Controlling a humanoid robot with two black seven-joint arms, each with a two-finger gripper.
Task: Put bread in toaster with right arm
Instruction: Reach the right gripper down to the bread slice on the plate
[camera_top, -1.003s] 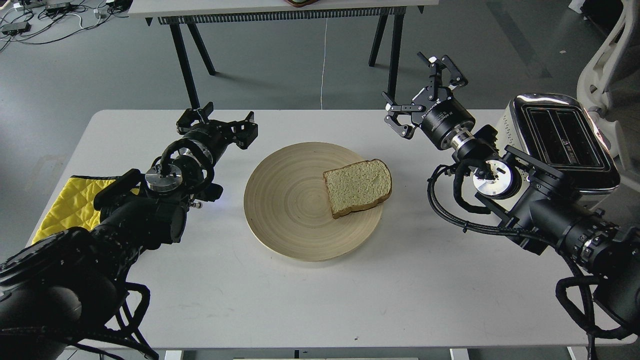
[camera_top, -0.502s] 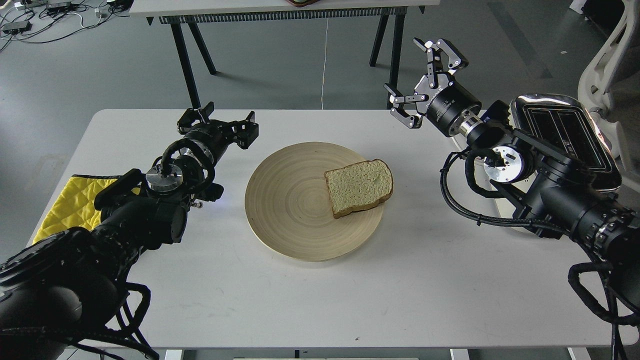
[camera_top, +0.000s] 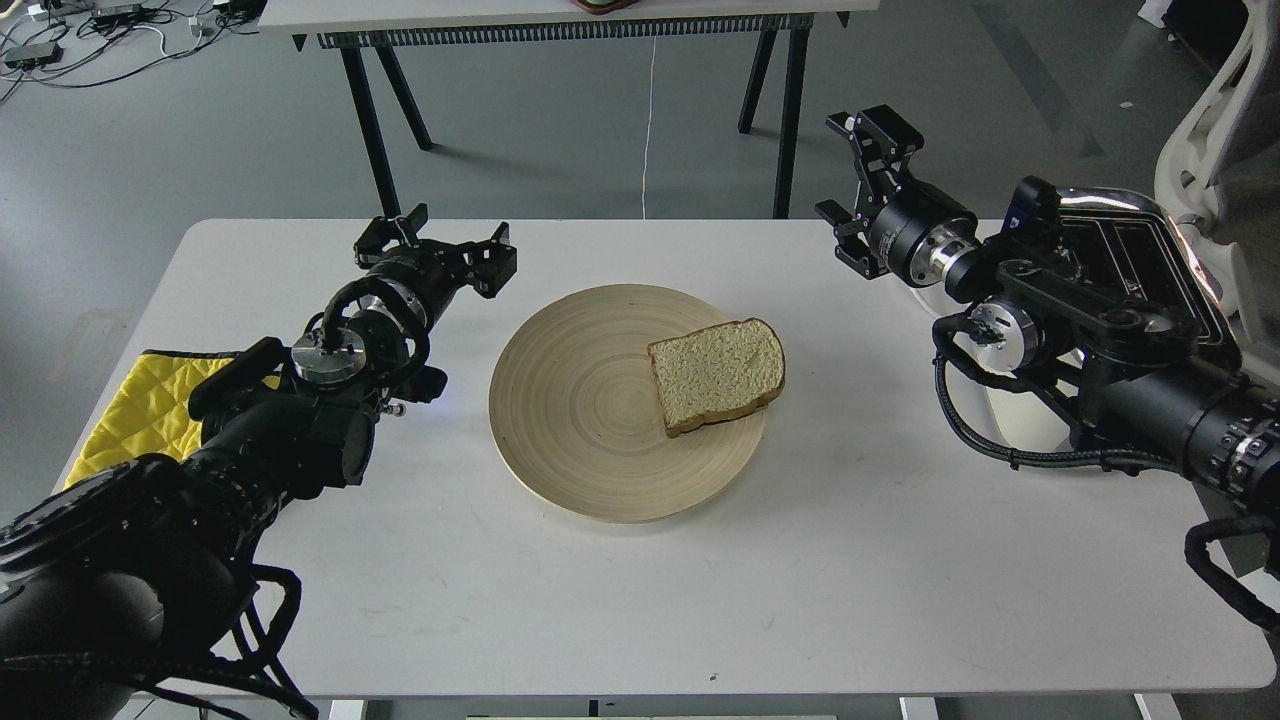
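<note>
white table (camera_top: 600, 600) | bread (camera_top: 716, 374) on plate (camera_top: 580, 440) | right arm (camera_top: 1110, 340) fronts toaster (camera_top: 1175, 270)

The left arm reaches far from the near left, its gripper (camera_top: 435, 243) spread wide. The right arm comes in from the right, gripper (camera_top: 860, 185) raised, fingers apart.
</note>
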